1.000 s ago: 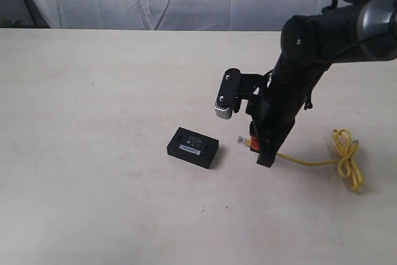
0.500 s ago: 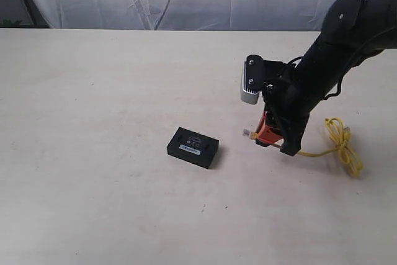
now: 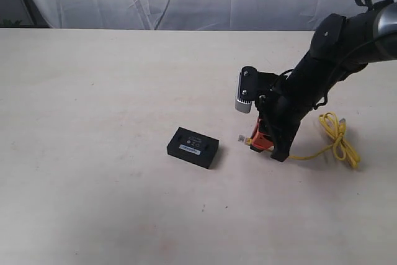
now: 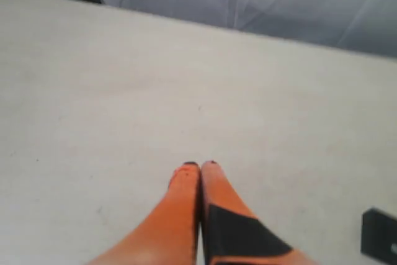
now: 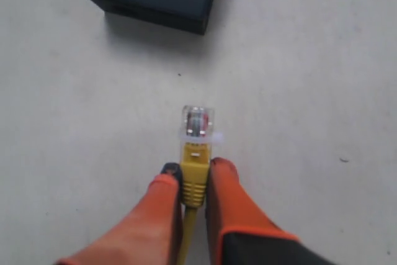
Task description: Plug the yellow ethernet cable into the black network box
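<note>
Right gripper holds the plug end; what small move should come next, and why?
Probably ease the right gripper forward toward the black network box: it pinches the yellow ethernet cable just behind the clear plug, which points at the box but stands apart from it.

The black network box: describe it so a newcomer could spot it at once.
In the exterior view, find the table, then the right gripper holding the yellow ethernet cable. Just left of it the black network box lies flat: a matte black slab with a white label strip, unlike the thin yellow cord.
</note>
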`<state>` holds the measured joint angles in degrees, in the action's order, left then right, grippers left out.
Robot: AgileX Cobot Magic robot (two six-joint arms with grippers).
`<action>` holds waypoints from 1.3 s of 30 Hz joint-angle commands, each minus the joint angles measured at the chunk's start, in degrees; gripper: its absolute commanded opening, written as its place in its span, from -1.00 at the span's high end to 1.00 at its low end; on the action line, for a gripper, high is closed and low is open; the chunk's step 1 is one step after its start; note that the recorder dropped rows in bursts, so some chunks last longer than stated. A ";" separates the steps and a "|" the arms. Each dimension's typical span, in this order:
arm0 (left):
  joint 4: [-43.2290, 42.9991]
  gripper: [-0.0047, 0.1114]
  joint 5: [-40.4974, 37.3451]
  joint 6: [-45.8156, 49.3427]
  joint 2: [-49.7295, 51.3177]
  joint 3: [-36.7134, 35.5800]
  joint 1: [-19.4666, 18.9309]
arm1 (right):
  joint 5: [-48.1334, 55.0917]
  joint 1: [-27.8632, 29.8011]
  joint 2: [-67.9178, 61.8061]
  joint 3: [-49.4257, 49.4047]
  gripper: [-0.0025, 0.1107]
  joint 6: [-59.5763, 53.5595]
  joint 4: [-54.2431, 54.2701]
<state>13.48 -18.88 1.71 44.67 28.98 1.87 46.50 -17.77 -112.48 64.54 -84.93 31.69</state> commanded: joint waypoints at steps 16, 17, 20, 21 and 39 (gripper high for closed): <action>21.12 0.92 -19.48 33.39 37.49 17.76 14.44 | 0.42 0.37 -0.62 -0.24 0.97 1.41 2.23; 21.12 0.92 -19.48 33.39 38.68 18.45 15.68 | 0.42 0.37 -0.62 -0.24 0.97 1.83 2.07; 21.12 0.92 -19.68 34.27 43.04 20.18 20.63 | 0.51 0.37 -0.25 -0.24 0.97 6.44 0.14; 21.39 0.92 -19.54 34.94 44.41 20.69 22.27 | 0.51 0.37 -0.25 -0.24 0.97 7.87 -0.12; 22.80 0.92 -18.86 34.90 61.90 30.86 30.49 | 0.05 0.37 -0.25 -0.24 0.97 13.05 -1.69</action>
<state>35.65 -38.00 36.82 104.68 58.57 32.12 46.92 -17.77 -113.47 64.54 -72.53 31.32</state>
